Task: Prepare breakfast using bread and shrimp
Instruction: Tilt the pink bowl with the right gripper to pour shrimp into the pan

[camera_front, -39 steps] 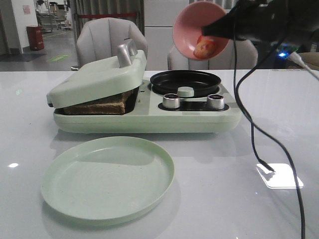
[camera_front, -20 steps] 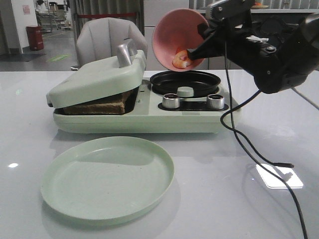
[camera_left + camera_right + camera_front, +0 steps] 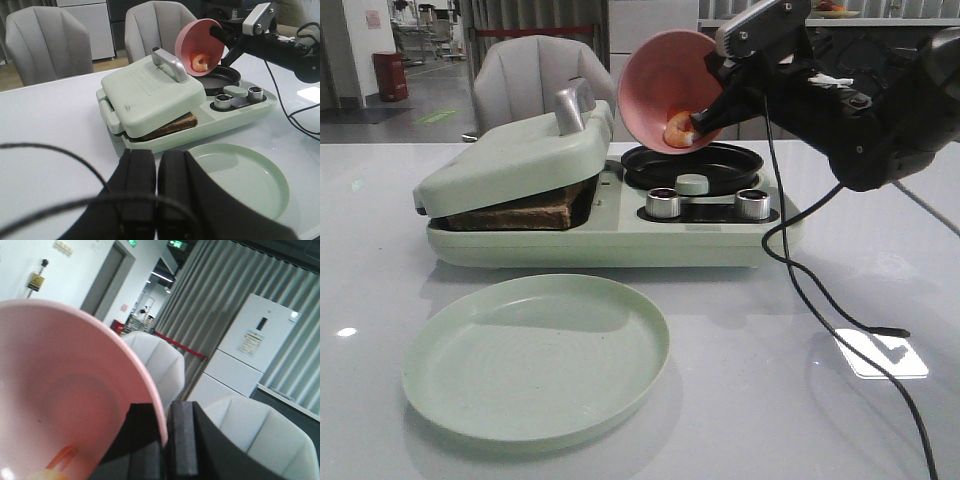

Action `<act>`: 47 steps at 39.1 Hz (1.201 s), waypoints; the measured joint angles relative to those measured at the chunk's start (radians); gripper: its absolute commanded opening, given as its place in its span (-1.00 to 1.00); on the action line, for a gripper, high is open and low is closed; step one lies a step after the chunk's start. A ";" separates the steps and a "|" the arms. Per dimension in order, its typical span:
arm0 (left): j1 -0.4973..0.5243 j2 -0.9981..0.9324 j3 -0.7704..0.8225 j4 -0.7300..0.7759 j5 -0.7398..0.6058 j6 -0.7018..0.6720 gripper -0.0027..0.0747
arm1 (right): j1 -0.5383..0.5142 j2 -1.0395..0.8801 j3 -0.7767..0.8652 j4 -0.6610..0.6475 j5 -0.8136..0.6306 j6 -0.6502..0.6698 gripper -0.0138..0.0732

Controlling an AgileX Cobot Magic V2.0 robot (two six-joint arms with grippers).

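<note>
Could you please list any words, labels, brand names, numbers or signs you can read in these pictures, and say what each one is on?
None can be read.
Sandwich maker lid: embossed mark, too blurred.
White fridge: paper notice, too small.
Ceiling signs: green and glowing, lettering unclear.
Yellow wall plate: unreadable.

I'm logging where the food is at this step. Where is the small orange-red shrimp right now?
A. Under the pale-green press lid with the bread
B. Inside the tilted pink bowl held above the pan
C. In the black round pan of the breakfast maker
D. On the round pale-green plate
B: the small orange-red shrimp lies inside the tilted pink bowl, which the right pincer grips by the rim above the black round pan.
</note>
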 measured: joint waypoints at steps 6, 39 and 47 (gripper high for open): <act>0.000 0.000 0.000 0.000 0.000 0.000 -0.64 | 0.000 0.000 -0.043 0.052 0.000 0.002 -0.36; 0.000 0.000 0.000 0.000 0.000 0.000 -0.64 | 0.000 -0.045 -0.163 0.064 -0.006 0.007 -0.36; 0.000 0.000 0.000 0.000 0.000 0.000 -0.64 | -0.010 -0.045 -0.172 0.074 -0.008 0.007 -0.36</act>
